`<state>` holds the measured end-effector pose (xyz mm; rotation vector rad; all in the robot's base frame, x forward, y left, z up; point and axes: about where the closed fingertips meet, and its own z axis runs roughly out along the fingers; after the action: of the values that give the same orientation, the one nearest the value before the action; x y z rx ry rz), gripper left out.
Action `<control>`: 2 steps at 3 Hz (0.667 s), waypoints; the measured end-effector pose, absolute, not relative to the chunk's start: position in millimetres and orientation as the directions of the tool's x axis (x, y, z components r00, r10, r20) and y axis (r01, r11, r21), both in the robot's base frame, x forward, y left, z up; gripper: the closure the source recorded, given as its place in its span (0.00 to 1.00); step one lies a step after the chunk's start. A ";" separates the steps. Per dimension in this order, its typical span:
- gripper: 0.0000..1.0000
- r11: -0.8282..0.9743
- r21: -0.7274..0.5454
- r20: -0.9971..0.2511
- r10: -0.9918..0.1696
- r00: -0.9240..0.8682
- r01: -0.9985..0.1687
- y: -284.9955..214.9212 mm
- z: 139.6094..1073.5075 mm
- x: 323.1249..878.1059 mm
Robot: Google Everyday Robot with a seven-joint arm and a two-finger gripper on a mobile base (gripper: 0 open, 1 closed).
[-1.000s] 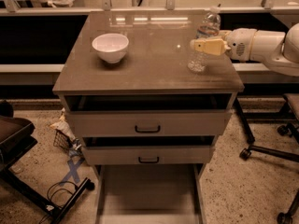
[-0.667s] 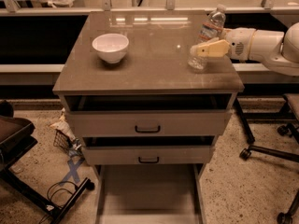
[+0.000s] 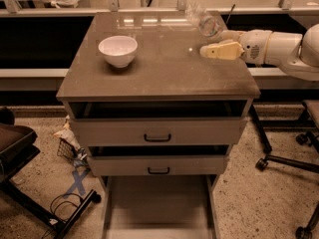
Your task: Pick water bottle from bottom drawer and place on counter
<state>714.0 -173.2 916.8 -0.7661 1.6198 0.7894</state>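
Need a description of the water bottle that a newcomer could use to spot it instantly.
Start at the counter, the flat top of the drawer cabinet. At its back right corner, just beyond the end effector on the arm entering from the right, is the water bottle. It is the only see-through thing on the counter; the white bowl on the left side is opaque.
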 end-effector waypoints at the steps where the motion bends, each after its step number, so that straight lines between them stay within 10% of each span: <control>1: 0.46 0.560 0.099 -0.983 -0.072 -0.167 -0.823 -168.7 916.4 714.7; 2: 0.32 0.556 0.100 -0.983 -0.072 -0.167 -0.825 -166.0 916.1 715.0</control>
<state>715.0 -166.0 916.1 -0.7735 1.6171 0.7993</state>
